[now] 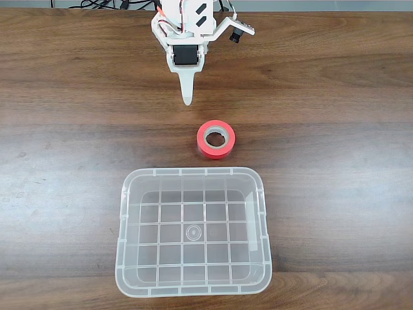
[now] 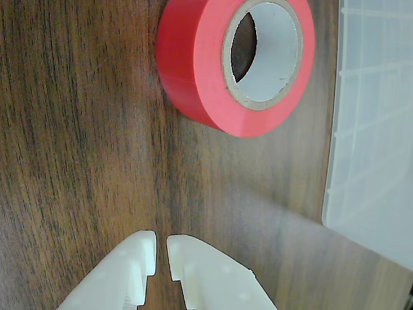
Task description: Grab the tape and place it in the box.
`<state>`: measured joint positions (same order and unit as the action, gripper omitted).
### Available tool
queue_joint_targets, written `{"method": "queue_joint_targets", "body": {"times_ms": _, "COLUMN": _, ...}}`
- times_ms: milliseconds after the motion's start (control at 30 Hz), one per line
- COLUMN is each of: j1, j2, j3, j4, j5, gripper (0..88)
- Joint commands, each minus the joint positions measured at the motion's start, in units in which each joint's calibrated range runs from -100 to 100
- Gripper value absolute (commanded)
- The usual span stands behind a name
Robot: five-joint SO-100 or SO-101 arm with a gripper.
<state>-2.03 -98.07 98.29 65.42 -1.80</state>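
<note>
The tape (image 1: pixel 216 139) is a small red-orange roll with a pale core, lying flat on the wooden table just beyond the far rim of the box (image 1: pixel 193 284). The box is a clear plastic bin with a grid bottom and nothing inside. My white gripper (image 1: pixel 187 98) hangs behind the tape, slightly to its left in the fixed view, apart from it. In the wrist view the tape (image 2: pixel 200 71) fills the top, the box (image 2: pixel 374 129) the right edge, and my gripper (image 2: pixel 161 255) sits at the bottom, its fingertips nearly touching with nothing between them.
Brown wooden table (image 1: pixel 64 161) all around. Dark cables (image 1: pixel 110 5) lie at the far edge behind the arm's base. Bare wood extends left and right of the tape and box.
</note>
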Motion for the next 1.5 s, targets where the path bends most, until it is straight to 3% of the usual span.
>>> {"method": "queue_joint_targets", "body": {"times_ms": 0, "j1": 0.4, "j2": -0.8, "j3": -0.9, "j4": 0.1, "j5": -0.4, "gripper": 1.3}}
{"method": "queue_joint_targets", "body": {"times_ms": 500, "j1": 0.4, "j2": -0.1, "j3": -11.7, "j4": 0.2, "j5": -0.1, "gripper": 1.3}}
{"method": "queue_joint_targets", "body": {"times_ms": 867, "j1": 0.4, "j2": 1.8, "j3": -26.0, "j4": 2.5, "j5": 3.9, "gripper": 1.3}}
{"method": "queue_joint_targets", "body": {"times_ms": 1300, "j1": 0.4, "j2": 46.6, "j3": -67.2, "j4": 12.4, "j5": 5.1, "gripper": 1.3}}
{"method": "queue_joint_targets", "body": {"times_ms": 1467, "j1": -2.7, "j2": 60.3, "j3": -74.9, "j4": 14.0, "j5": 5.2, "gripper": 1.3}}
